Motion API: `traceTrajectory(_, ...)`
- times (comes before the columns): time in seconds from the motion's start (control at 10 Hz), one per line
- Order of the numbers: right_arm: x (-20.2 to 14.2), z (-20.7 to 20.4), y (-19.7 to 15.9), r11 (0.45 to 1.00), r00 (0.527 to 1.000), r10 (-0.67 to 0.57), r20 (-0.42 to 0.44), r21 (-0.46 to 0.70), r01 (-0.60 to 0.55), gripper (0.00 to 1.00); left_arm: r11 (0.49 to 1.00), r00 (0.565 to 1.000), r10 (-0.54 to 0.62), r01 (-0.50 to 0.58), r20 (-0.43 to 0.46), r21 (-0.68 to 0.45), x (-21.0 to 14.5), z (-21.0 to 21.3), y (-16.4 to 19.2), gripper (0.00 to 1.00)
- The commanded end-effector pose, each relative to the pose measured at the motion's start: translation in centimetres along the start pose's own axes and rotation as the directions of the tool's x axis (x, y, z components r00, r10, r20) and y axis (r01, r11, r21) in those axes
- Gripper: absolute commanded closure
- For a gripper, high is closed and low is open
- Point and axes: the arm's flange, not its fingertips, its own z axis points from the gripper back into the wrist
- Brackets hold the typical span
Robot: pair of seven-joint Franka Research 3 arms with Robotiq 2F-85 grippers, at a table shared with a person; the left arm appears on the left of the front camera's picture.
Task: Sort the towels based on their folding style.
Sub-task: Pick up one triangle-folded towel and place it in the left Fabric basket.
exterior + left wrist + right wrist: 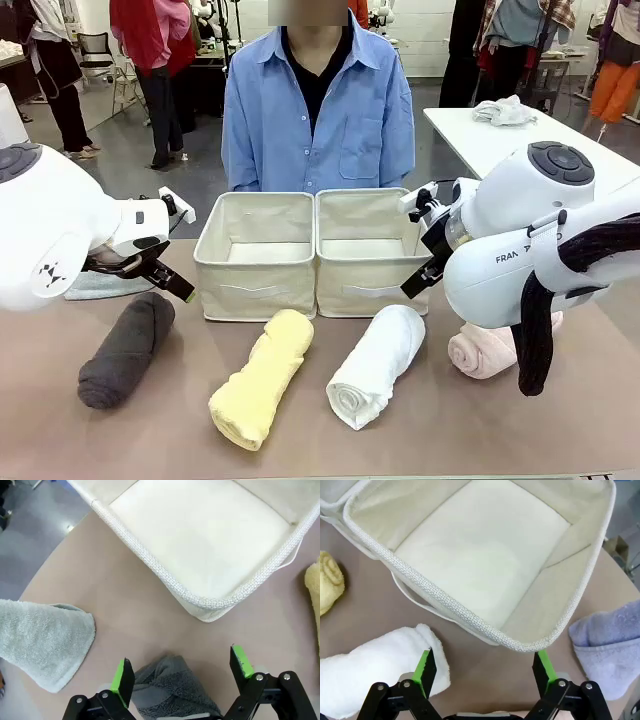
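Four rolled towels lie in a row on the brown table: dark grey [125, 350], yellow [262, 378], white [377, 365] and pink [490, 348], the pink one partly behind my right arm. My left gripper [178, 248] hangs open just above the dark grey roll's far end [165, 685], with a pale grey-green towel [45, 640] beside it. Open as well, my right gripper [484, 664] hovers over the table at the right bin's near corner. The white roll [375, 665] lies by one finger and a blue towel [610, 645] off to the other side.
Two beige fabric bins, left [258, 255] and right [365, 250], stand side by side at the table's middle, nothing in them. A person in a blue shirt [318, 110] stands right behind them. The yellow roll's end [330, 580] lies near the bins' front.
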Motion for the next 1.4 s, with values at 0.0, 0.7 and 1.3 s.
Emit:
traceTrajectory(0.0, 0.0, 0.0, 0.0, 1.000, 1.000, 0.000, 0.000, 0.000, 0.000, 0.00, 1.000, 1.000, 0.000, 0.000, 0.000, 0.000, 0.0, 0.0, 0.0, 0.00)
traceTrajectory(0.7, 0.0, 0.0, 0.0, 1.000, 1.000, 0.000, 0.000, 0.000, 0.000, 0.00, 1.000, 1.000, 0.000, 0.000, 0.000, 0.000, 0.0, 0.0, 0.0, 0.00)
traceTrajectory(1.3, 1.1, 3.8, -0.1, 1.000, 1.000, 0.002, 0.015, 0.000, -0.002, 0.00, 0.998, 0.998, -0.052, 0.051, 0.044, 0.020, 1.1, 3.9, 0.8, 0.00)
